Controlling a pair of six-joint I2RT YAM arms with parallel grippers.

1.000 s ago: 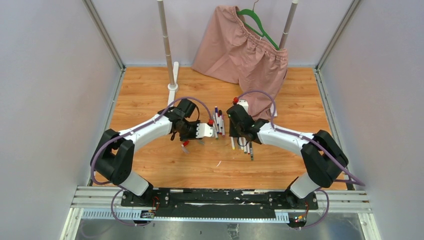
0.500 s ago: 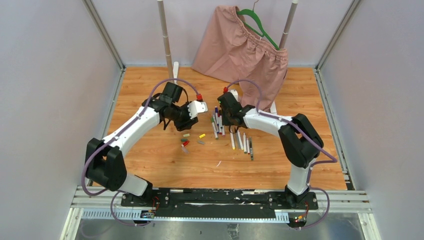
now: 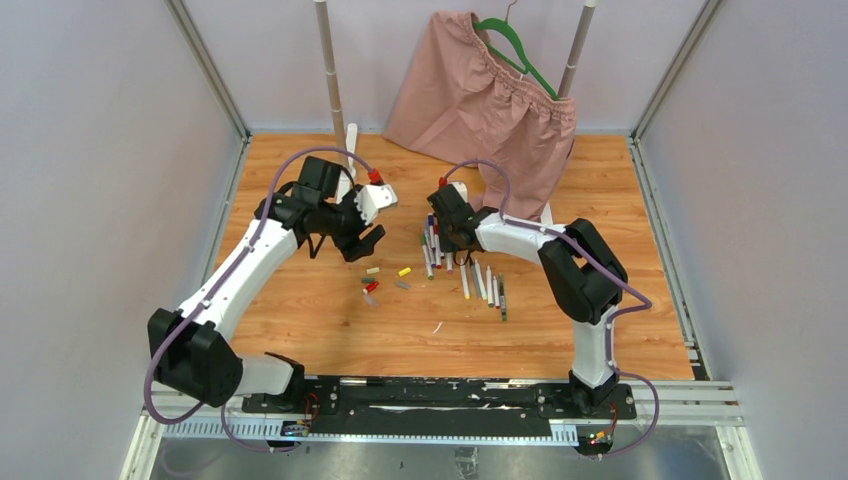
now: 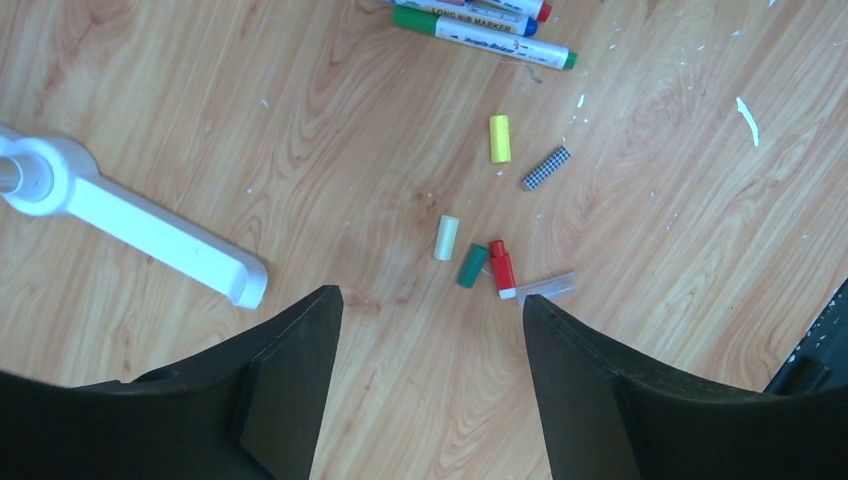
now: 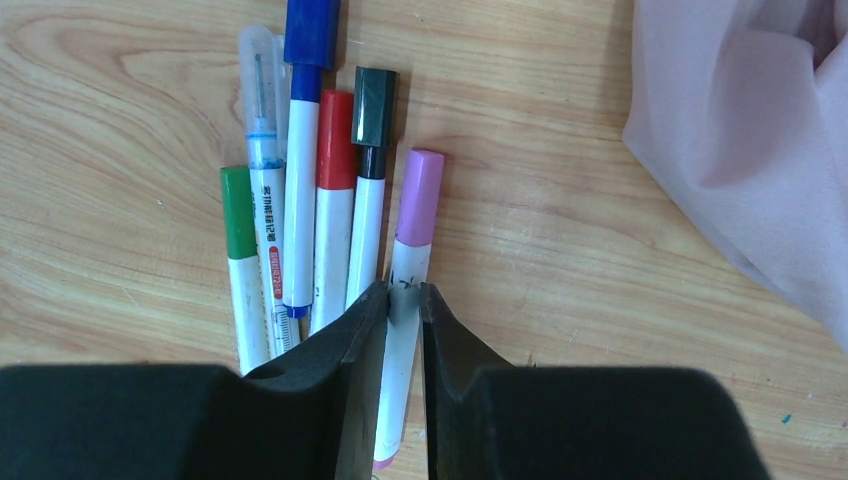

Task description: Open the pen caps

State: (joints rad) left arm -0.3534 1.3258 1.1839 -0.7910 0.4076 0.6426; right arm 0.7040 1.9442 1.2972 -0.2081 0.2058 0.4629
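Several capped pens (image 5: 333,200) lie side by side, with green, clear, blue, red, black and purple caps. My right gripper (image 5: 404,290) is shut on the white barrel of the purple-capped pen (image 5: 418,200), which lies on the wood. From above, that gripper (image 3: 441,226) sits over the pen cluster. My left gripper (image 4: 430,300) is open and empty above the table, its place in the top view (image 3: 373,222) being left of the pens. Loose pen caps lie beneath it: yellow (image 4: 499,138), cream (image 4: 446,238), green (image 4: 472,266), red (image 4: 501,268) and clear (image 4: 545,288).
Several more pens (image 3: 482,283) lie in a row right of the cluster. A white stand foot (image 4: 130,225) reaches in from the left below its pole (image 3: 333,85). Pink shorts (image 3: 480,100) on a green hanger drape onto the table behind the right gripper.
My left gripper has pulled away from the pens toward the back left and opened. The right gripper has shifted back and left along the pen cluster and stays shut.
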